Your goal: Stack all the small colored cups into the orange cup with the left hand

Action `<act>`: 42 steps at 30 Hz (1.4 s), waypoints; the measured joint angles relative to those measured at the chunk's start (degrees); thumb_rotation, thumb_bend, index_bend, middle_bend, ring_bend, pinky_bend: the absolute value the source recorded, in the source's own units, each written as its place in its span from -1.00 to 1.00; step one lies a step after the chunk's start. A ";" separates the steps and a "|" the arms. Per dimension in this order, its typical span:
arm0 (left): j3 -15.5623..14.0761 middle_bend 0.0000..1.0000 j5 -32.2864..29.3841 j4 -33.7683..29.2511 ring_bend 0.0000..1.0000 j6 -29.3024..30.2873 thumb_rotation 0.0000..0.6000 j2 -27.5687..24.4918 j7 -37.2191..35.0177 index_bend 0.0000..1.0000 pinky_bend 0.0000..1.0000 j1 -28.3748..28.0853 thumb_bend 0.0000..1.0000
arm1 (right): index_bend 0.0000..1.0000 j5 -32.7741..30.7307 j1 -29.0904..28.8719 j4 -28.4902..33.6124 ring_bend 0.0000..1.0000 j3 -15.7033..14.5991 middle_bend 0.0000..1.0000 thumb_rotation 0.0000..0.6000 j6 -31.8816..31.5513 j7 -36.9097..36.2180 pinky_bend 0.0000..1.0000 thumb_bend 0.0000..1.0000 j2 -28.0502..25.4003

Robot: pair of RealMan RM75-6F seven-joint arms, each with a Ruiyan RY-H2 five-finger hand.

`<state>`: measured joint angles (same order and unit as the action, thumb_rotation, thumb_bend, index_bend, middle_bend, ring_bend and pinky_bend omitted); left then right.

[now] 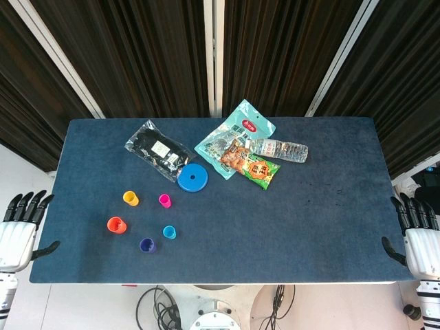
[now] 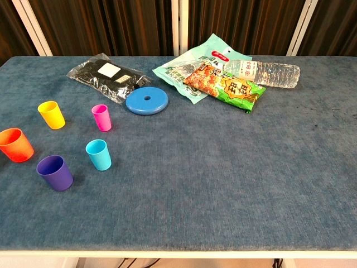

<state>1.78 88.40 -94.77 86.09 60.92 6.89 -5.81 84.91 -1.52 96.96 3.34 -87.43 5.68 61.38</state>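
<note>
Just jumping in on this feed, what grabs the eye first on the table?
Five small cups stand apart at the table's left: the orange cup at the edge, with yellow, pink, cyan and purple cups around it. Farther back lie a blue disc, snack bags and a water bottle.

Looks like a robot lab: a table (image 1: 330, 206) covered in blue felt stands before dark slatted wall panels (image 1: 137, 48) with white strips, cables (image 1: 161, 302) trail on the pale floor under its near edge.
</note>
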 measured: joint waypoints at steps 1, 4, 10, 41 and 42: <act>-0.02 -0.92 -0.16 -0.04 -1.00 -0.01 1.00 0.04 0.03 -0.81 -0.91 0.07 -0.86 | -1.00 -0.15 -0.05 -0.01 -1.00 0.00 -1.00 1.00 0.28 -0.39 -1.00 -0.52 -0.02; -0.01 -0.92 -0.36 -0.17 -1.00 0.25 1.00 0.15 0.15 -0.81 -0.91 0.30 -0.86 | -1.00 -0.52 -0.31 -0.45 -1.00 0.10 -1.00 1.00 1.11 -1.45 -1.00 -0.52 -0.01; -0.45 -0.92 0.08 -0.89 -1.00 0.15 1.00 0.22 1.44 -0.81 -0.91 0.43 -0.86 | -1.00 -0.09 -0.57 -1.10 -1.00 0.07 -1.00 1.00 1.41 -1.82 -1.00 -0.52 0.13; -5.67 -0.64 6.85 -8.47 -1.00 -15.39 1.00 7.37 4.77 -0.62 -0.87 -6.48 -0.78 | -1.00 -0.08 -0.22 -1.62 -1.00 1.70 -1.00 1.00 -0.60 -5.14 -1.00 -0.52 -1.79; -5.74 -0.63 6.31 -8.70 -1.00 -16.48 1.00 7.81 5.09 -0.61 -0.87 -6.89 -0.77 | -1.00 0.05 -0.17 -1.59 -1.00 1.63 -1.00 1.00 -0.65 -5.20 -1.00 -0.52 -1.94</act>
<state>-3.96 94.71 -103.47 69.61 68.73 11.98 -12.70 84.96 -1.69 95.38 4.97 -88.08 0.49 59.44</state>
